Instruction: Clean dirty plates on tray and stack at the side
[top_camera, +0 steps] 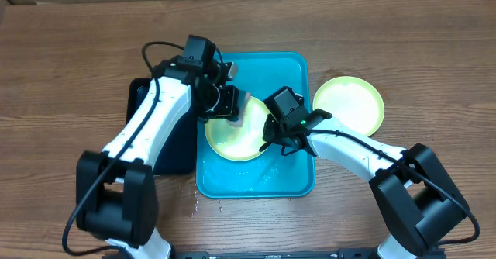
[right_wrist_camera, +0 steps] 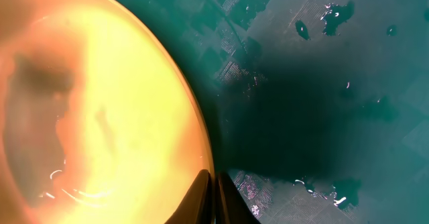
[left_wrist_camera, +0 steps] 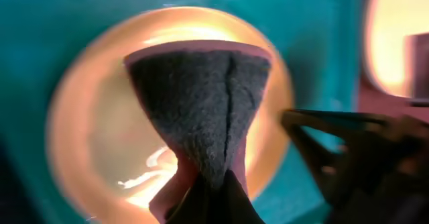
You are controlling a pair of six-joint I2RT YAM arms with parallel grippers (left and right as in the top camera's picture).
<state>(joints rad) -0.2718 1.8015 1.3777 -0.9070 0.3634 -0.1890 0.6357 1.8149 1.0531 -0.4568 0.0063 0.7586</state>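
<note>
A light green plate [top_camera: 232,141] lies in the left half of the turquoise tray [top_camera: 288,74]. My left gripper [top_camera: 232,104] is shut on a pink sponge with a grey scouring face [left_wrist_camera: 201,96] and holds it above the plate's [left_wrist_camera: 94,123] far part. My right gripper [top_camera: 273,139] is shut on the plate's right rim; in the right wrist view its fingers [right_wrist_camera: 216,196] pinch the plate's edge [right_wrist_camera: 100,103] over the wet tray [right_wrist_camera: 322,76]. A second light green plate [top_camera: 349,104] lies on the table right of the tray. The light blue plate is out of view.
A black tray [top_camera: 178,150] lies left of the turquoise tray, partly under my left arm. Water drops lie on the tray floor [right_wrist_camera: 335,13] and on the wooden table [top_camera: 209,205] by its front left corner. My right gripper [left_wrist_camera: 348,143] shows at the right of the left wrist view.
</note>
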